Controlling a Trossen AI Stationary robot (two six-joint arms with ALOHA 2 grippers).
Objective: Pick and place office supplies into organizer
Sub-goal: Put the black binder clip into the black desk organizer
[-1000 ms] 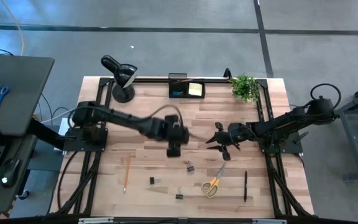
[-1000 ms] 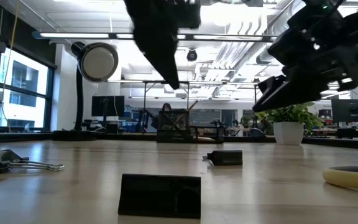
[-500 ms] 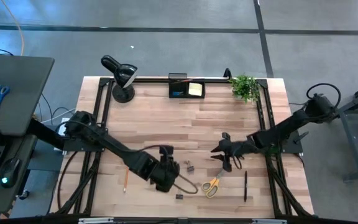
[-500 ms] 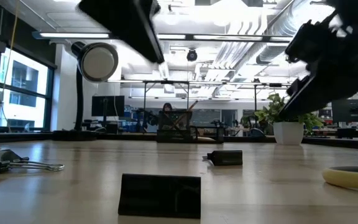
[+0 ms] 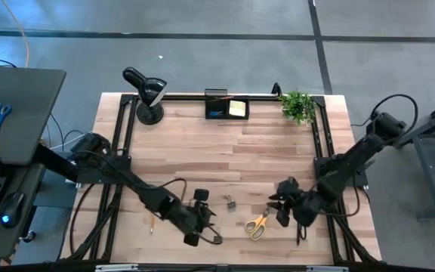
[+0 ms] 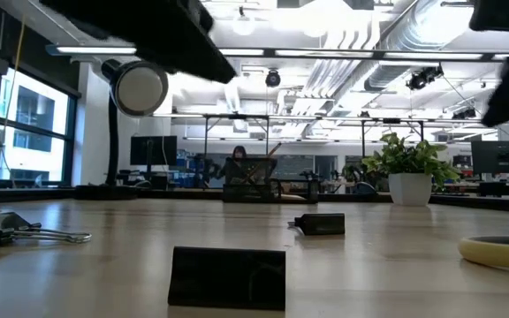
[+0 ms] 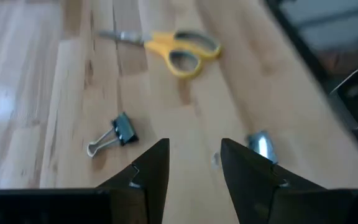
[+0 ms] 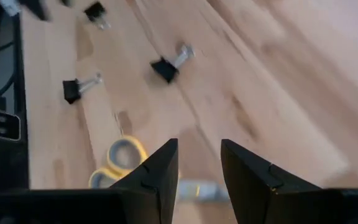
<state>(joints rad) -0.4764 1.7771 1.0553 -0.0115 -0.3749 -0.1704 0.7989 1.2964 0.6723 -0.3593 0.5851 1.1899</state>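
Observation:
Yellow-handled scissors [image 5: 257, 224] lie flat near the table's front edge, between my two grippers. Black binder clips lie around them: one [image 5: 229, 202] just behind the scissors, one [image 7: 120, 130] ahead of my left fingers. A black pen [image 5: 298, 227] lies to the right and an orange pencil [image 5: 152, 217] to the left. The black organizer [image 5: 227, 108] stands at the far edge with a yellow pad inside. My left gripper [image 7: 194, 168] hovers open left of the scissors. My right gripper [image 8: 199, 168] hovers open to their right. Neither holds anything.
A black desk lamp [image 5: 148, 94] stands at the far left corner and a potted plant [image 5: 297, 106] at the far right. A clip [image 6: 228, 278] sits close to the low camera. The middle of the table is bare wood [image 5: 225, 151].
My left gripper has swung from the table's middle toward the near edge and come lower. My right gripper has gone toward the near edge and somewhat right, rolling its wrist. Nothing on the table has moved.

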